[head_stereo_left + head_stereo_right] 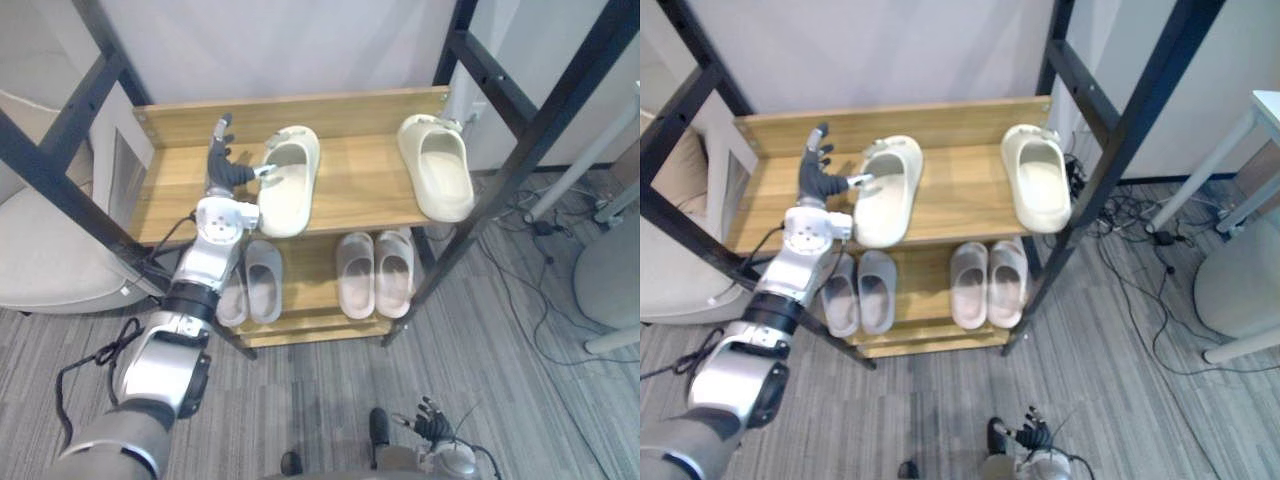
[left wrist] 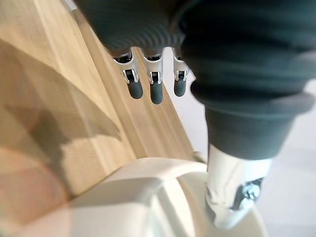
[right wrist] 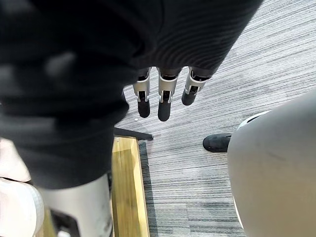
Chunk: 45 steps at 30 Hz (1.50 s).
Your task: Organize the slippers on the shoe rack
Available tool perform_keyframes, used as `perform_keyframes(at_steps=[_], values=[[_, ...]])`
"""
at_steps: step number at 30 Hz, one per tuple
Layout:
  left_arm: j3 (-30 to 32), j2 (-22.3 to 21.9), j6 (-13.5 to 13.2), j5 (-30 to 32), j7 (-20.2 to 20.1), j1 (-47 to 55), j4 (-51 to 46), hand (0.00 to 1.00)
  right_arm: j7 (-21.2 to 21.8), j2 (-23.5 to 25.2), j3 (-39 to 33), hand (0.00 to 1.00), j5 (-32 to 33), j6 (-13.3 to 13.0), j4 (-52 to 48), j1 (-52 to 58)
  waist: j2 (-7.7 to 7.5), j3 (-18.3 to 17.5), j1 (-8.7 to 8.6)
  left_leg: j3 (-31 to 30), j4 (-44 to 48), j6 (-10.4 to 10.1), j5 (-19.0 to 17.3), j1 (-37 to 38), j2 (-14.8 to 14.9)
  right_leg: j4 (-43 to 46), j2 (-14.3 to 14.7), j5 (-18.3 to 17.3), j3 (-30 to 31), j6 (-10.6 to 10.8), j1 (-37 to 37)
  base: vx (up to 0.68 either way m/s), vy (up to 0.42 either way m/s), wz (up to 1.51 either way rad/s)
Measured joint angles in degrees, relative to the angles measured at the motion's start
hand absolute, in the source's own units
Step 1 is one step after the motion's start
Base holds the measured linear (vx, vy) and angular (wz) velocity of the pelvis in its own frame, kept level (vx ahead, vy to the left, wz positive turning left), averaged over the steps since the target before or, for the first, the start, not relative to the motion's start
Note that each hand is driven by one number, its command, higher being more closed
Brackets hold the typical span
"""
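Slippers on the shoe rack [image 1: 500,187], left hand parked right next to one

Robot's left hand [image 1: 226,168] sits over the top shelf [image 1: 365,190], just left of a cream slipper [image 1: 290,185]. Its fingers [image 1: 222,130] are spread out straight and not gripping anything, with only the thumb touching the slipper's side edge. The second cream slipper [image 1: 438,168] lies well apart at the shelf's right end, heel at the front edge. Down on the lower shelf [image 1: 312,268] there's a grey pair [image 1: 252,285] on the left and a pinkish pair [image 1: 375,272] on the right, each side by side. The right hand [image 1: 436,424] hangs low over the carpet [image 1: 500,350], fingers loose and apart, holding nothing.
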Motion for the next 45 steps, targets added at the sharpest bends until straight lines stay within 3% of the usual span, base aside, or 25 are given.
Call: perform_keyframes(at_steps=[11,12,28,45], values=[[-0.37,0.51,0.99,2.44,-0.12,-6.26,4.78,0.00,-0.08,0.46,-2.02,0.00,0.07,-0.54,-1.40,0.08,0.45,1.82,0.13,1.68,-0.01,-0.01,0.00,-1.28,0.11,0.25,0.23,0.55,1.88,-0.24,-2.14,-0.01,-0.017,-0.07],[-0.44,0.51,1.00,2.57,-0.12,-6.44,4.78,1.00,-0.09,0.46,-2.02,0.00,0.06,-0.53,-1.48,0.11,0.45,1.82,0.12,1.69,0.00,-0.01,0.00,-1.43,0.11,0.32,0.24,0.57,1.89,-0.24,-2.29,0.00,-0.027,-0.08],[-1.35,-1.25,2.42,3.72,-0.10,-10.98,4.86,1.00,-0.46,1.13,-2.01,0.00,0.11,-0.70,-4.54,1.63,-0.35,2.35,0.11,4.42,1.83,0.53,-0.41,-3.15,-0.21,0.43,-0.29,2.25,5.22,-0.07,-4.62,-0.02,-0.016,-0.08],[-3.45,-1.33,2.11,2.93,0.17,-8.79,5.23,1.00,-0.48,1.11,-2.16,0.00,0.36,-1.08,-2.65,0.86,-0.26,2.30,-0.19,2.06,0.96,0.63,0.20,-1.91,-0.77,0.39,-0.49,1.99,1.86,-0.54,-2.60,0.00,-0.012,0.06]])
